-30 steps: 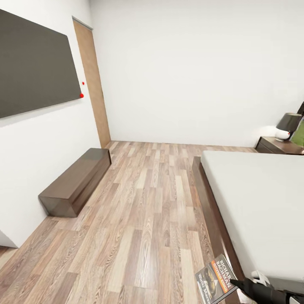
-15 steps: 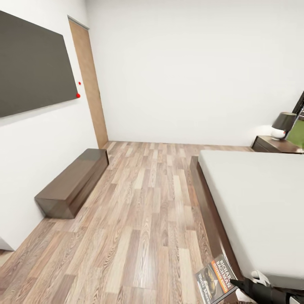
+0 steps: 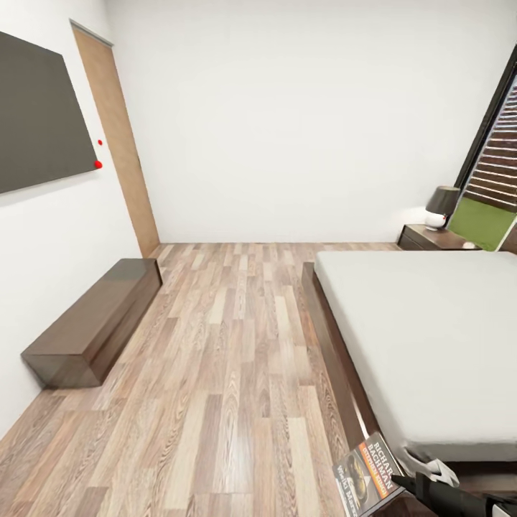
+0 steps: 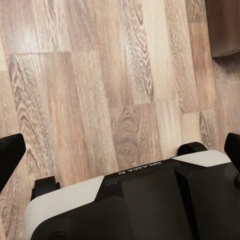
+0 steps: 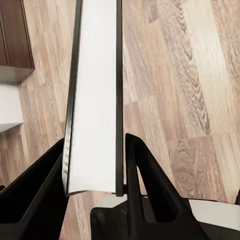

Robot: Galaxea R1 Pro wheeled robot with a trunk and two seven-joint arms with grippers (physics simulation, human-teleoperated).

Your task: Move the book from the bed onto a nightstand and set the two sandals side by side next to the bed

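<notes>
The bedroom has white walls and a brown-grey wood-plank floor [image 3: 230,373] that runs bare from the far wall to the robot. On the left wall hang a dark flat panel [image 3: 39,143] and, past it, a tall light-wood door [image 3: 118,143]; a long low dark-brown dresser [image 3: 97,323] stands along that wall. The bed [image 3: 431,345] takes up the right side, its off-white mattress plain and its dark platform frame edging the floor. Beyond its far corner stands a nightstand [image 3: 431,237] carrying a dark-shaded lamp [image 3: 441,207], with green grass visible beside it through the dark-framed window [image 3: 495,143]. The book [image 3: 368,474] is off the bed, held low over the floor beside the frame; the right hand [image 5: 97,187] pinches it edge-on between its two black fingers [image 5: 145,185]. The left hand [image 4: 120,150] hangs over bare planks with its fingers spread wide and nothing between them.
</notes>
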